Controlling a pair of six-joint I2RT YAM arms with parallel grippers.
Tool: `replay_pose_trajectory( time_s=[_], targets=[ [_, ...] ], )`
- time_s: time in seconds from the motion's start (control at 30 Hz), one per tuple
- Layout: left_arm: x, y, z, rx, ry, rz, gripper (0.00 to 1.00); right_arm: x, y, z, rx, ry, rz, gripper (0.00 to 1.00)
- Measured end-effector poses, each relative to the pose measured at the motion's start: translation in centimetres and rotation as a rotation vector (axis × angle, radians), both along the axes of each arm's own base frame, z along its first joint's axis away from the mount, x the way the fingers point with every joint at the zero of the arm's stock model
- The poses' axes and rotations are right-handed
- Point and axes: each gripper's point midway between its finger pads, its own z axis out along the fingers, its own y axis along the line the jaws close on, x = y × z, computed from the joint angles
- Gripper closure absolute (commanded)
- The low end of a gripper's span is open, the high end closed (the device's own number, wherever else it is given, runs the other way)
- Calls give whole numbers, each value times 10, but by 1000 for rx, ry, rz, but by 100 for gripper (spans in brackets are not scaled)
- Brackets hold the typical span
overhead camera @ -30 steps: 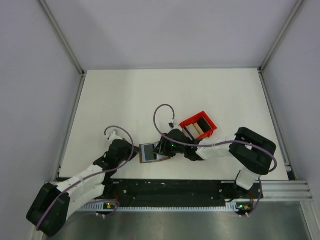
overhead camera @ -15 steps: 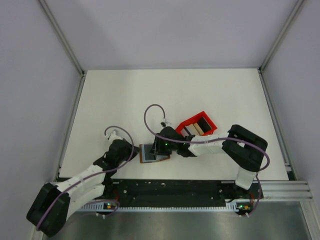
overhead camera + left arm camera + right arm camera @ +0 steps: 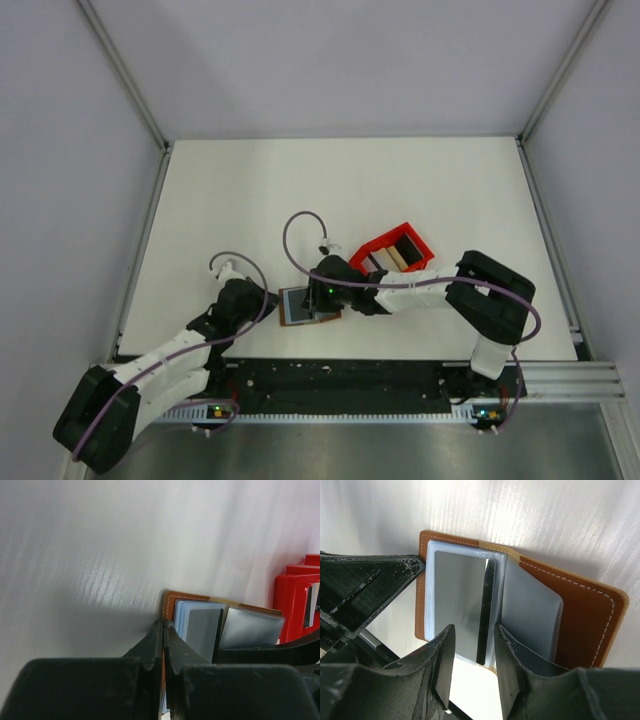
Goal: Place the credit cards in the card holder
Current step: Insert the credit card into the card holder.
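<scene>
The left gripper [image 3: 163, 625], fingers pressed together, pins the open card holder [image 3: 590, 615] by its left edge to the table [image 3: 300, 190] (likely so it cannot slide). The right gripper [image 3: 472, 630] is part open at a grey credit card [image 3: 460, 595] that sits in the left pocket. The top and left wrist views show spare cards [image 3: 401, 254] inside the red bin [image 3: 372, 244].
</scene>
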Motion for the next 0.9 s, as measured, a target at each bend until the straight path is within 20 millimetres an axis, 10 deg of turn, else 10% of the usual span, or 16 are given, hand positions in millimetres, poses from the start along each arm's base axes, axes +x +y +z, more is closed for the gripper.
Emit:
replay_pose_trajectory(
  time_s=[0.7, 0.9],
  targets=[
    [1, 4, 1, 18, -11, 8, 100, -10, 17, 2, -25, -24, 126, 61],
    [0, 3, 6, 32, -40, -26, 100, 3, 8, 33, -23, -120, 118, 59]
  ],
)
